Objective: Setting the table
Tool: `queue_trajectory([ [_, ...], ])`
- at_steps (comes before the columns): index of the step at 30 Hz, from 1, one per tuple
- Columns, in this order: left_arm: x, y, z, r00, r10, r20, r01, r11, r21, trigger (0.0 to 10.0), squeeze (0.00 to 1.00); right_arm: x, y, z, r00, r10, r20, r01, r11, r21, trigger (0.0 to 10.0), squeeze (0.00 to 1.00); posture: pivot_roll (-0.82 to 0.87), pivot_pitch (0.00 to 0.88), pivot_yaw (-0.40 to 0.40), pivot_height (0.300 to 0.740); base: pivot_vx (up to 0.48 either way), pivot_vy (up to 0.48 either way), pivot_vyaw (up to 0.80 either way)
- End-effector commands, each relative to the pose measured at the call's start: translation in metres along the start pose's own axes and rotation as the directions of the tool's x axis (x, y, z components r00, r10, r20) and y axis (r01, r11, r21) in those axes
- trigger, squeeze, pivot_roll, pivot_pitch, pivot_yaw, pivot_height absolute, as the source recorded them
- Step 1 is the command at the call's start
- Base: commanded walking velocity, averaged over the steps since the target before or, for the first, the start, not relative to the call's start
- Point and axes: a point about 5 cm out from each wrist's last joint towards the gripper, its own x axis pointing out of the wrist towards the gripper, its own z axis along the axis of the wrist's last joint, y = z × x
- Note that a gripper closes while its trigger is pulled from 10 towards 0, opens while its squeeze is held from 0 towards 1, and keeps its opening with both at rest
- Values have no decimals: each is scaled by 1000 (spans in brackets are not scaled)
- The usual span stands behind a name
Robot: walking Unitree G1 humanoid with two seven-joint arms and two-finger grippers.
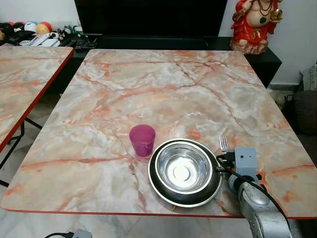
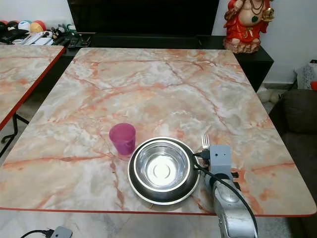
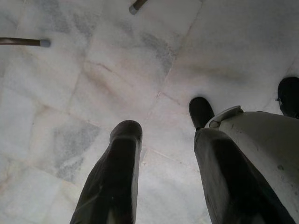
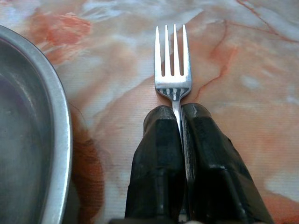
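— Jaws, right gripper: pressed together on neck of fork, just below tines.

— And fork's place?

— Low over marble-patterned worktop, near front edge, just beside right rim of black plate; tines aimed toward far side. Contact with worktop: cannot tell.

— Jaws, left gripper?

— Apart, gripping nothing; hanging idle over pale tiled floor, fingers pointed downward.

— Contents of plate?

— Steel bowl, seated upright and centred, bright reflection in base.

— Neighbour on left?

— Purple cup, upright, open mouth upward, just beside plate's left rim; touching or not, cannot tell.

— Right arm?

— Silver forearm entering from lower right, grey wrist block directly behind fork, black cable looped alongside.

— Surroundings?

— Second worktop of same pattern at far left, red-edged, well apart. Dark low cabinet behind, red figurine on its right end, assorted small items on its left end, too small for naming. Dark sofa corner at right.
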Motion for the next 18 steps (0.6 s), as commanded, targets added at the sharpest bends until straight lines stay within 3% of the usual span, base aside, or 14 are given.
queue_trajectory([
  [1, -2, 1, -11, 999, 1, -46, -1, 1000, -1, 10000, 0, 2, 1, -5, 1000, 4, -17, -4, 1000, 7, 10000, 482, -55, 158, 9, 740, 0, 0, 0],
  [12, -3, 2, -12, 999, 1, -51, 0, 1000, 10, 10000, 0, 1, 4, -8, 1000, 4, -24, -4, 1000, 3, 10000, 494, -50, 152, 19, 740, 0, 0, 0],
  [14, -3, 3, -11, 999, 4, -49, -3, 1000, 12, 10000, 0, 1, 5, -10, 1000, 6, -25, -6, 1000, 5, 10000, 596, -44, 151, 19, 740, 0, 0, 0],
  [18, -3, 4, -10, 999, 5, -45, -5, 1000, 11, 10000, 0, 1, 5, -10, 1000, 11, -26, -10, 1000, 3, 10000, 651, -44, 151, 15, 740, 0, 0, 0],
])
